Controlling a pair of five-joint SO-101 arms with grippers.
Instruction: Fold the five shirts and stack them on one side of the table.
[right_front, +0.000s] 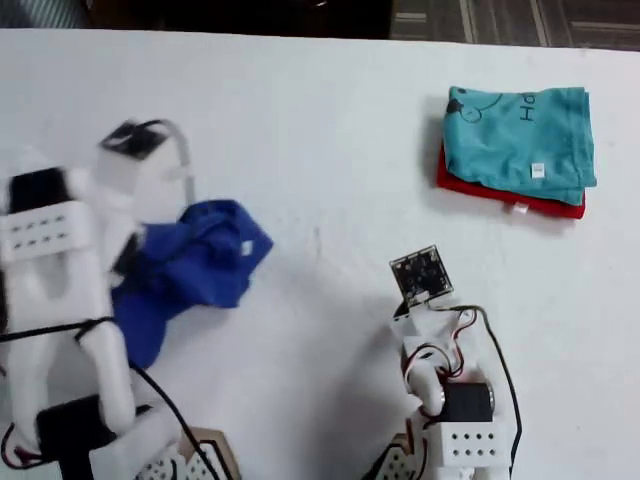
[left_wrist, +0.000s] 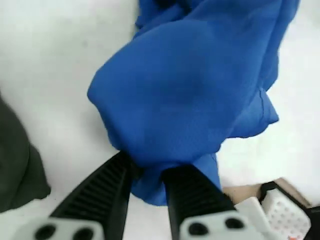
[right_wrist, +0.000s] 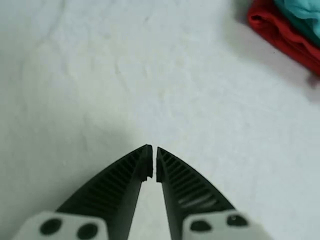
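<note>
A crumpled blue shirt (right_front: 190, 270) lies at the table's left, partly under the left arm. In the left wrist view my left gripper (left_wrist: 147, 172) is shut on a bunch of the blue shirt (left_wrist: 195, 85), cloth pinched between its black fingers (left_wrist: 107, 192). At the far right a folded teal shirt (right_front: 520, 135) rests on a folded red shirt (right_front: 505, 195). My right gripper (right_wrist: 151, 159) hovers over bare white table, shut with nothing in it; the red shirt (right_wrist: 280, 30) and a bit of teal shirt (right_wrist: 302, 10) lie beyond it.
The white table (right_front: 320, 120) has open room in its middle and back. A dark grey cloth (left_wrist: 17, 160) lies beside the blue shirt in the left wrist view. The arm bases and cables stand at the front edge (right_front: 450, 420).
</note>
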